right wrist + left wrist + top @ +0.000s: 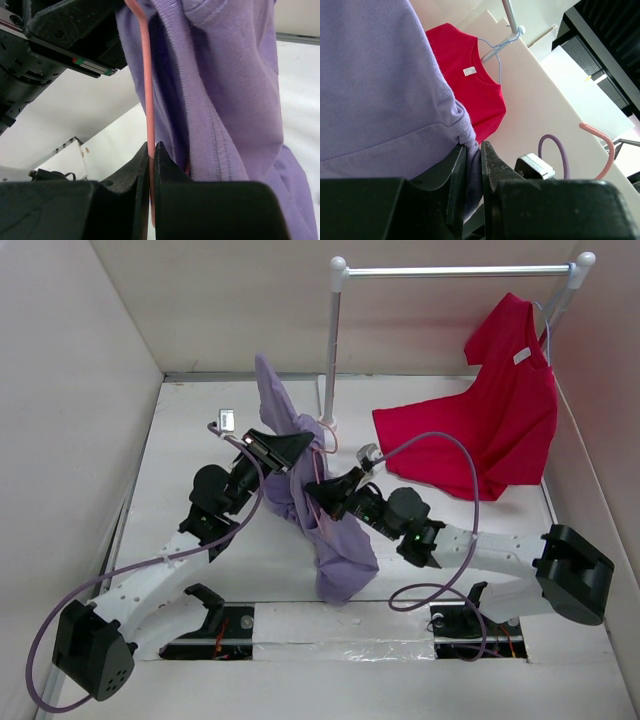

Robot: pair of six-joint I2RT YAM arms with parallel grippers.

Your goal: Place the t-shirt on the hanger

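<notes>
With the lavender soft cloth t-shirt (345,555) hanging mid-frame above the white bench (190,440), the left claw (474,152), pinched narrow on its fabric, should ease the opening over the thin pink wire hanger (146,90), which the right claw (151,152) clamps tight.

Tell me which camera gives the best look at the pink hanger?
The right wrist view: the hanger wire runs up from the right gripper, pinched between its fingers, beside the t-shirt. The left wrist view catches only a curved end of the hanger. In the top view just thin pink bits peek out of the cloth.
</notes>
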